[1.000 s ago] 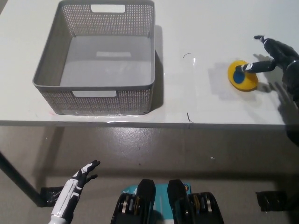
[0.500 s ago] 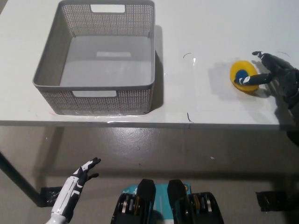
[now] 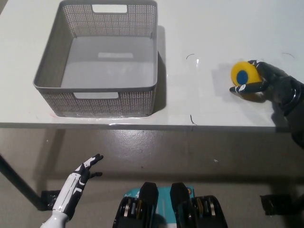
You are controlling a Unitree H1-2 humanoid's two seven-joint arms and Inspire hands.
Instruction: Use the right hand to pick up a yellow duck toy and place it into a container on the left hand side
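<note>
A yellow duck toy (image 3: 243, 76) with a blue patch sits on the white table (image 3: 199, 99) at the right. My black right hand (image 3: 270, 85) reaches in from the right edge and curls around the toy, fingers (image 3: 246, 88) touching its right and lower sides. The toy still looks to be resting on the table. The grey mesh basket (image 3: 57, 71) stands empty at the table's left. My white left hand (image 3: 83, 172) hangs open below the table edge at the lower left.
The table's front edge (image 3: 142, 125) runs across the middle of the view, with grey floor below it. Two small dark marks (image 3: 191, 118) lie on the table between the basket and the toy.
My right hand has moved down and left and closed its fingers around the duck toy, which has shifted slightly. The left hand has barely drifted.
</note>
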